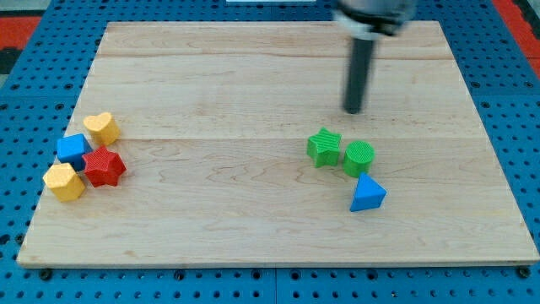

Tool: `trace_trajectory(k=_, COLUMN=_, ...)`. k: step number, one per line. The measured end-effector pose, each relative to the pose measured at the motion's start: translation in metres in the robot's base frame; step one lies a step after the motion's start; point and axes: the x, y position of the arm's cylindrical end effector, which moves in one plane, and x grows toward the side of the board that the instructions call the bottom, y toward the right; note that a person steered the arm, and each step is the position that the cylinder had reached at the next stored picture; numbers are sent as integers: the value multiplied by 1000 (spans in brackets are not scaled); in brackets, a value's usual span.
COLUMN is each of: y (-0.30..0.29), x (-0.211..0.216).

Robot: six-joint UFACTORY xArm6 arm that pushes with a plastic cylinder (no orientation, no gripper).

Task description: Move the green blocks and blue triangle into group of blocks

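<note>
A green star block [323, 147] and a green round block [359, 158] sit side by side right of the board's middle. A blue triangle [367, 194] lies just below the round one. My tip [353, 111] stands above these blocks toward the view's top, apart from them. At the view's left lies a cluster: a yellow heart block [101, 127], a blue cube [74, 149], a red star block [105, 166] and a yellow hexagon block [64, 181].
The wooden board [253, 76] lies on a blue pegboard surface [17, 101]. The arm's dark body [375, 13] hangs over the board's top edge at the view's top right.
</note>
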Motion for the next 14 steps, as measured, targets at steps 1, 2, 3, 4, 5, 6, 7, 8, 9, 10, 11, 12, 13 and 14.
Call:
trace_trajectory(k=1, y=58, x=65)
trace_trajectory(k=2, y=-34, x=78)
trace_trajectory(k=3, y=-162, x=64)
trace_trajectory(k=4, y=-228, x=58)
trace_trajectory(k=5, y=-182, x=36)
trace_trajectory(k=6, y=-259, x=-7)
trace_trajectory(k=7, y=-315, x=35)
trace_trajectory(k=8, y=-269, x=39)
trace_trajectory(k=9, y=-136, x=54)
trace_trajectory(k=10, y=-25, x=94)
trace_trajectory(k=11, y=-91, x=137)
trace_trajectory(k=12, y=-185, x=139)
trace_trajectory(k=13, y=-112, x=137)
trace_trajectory(k=14, y=-125, x=93)
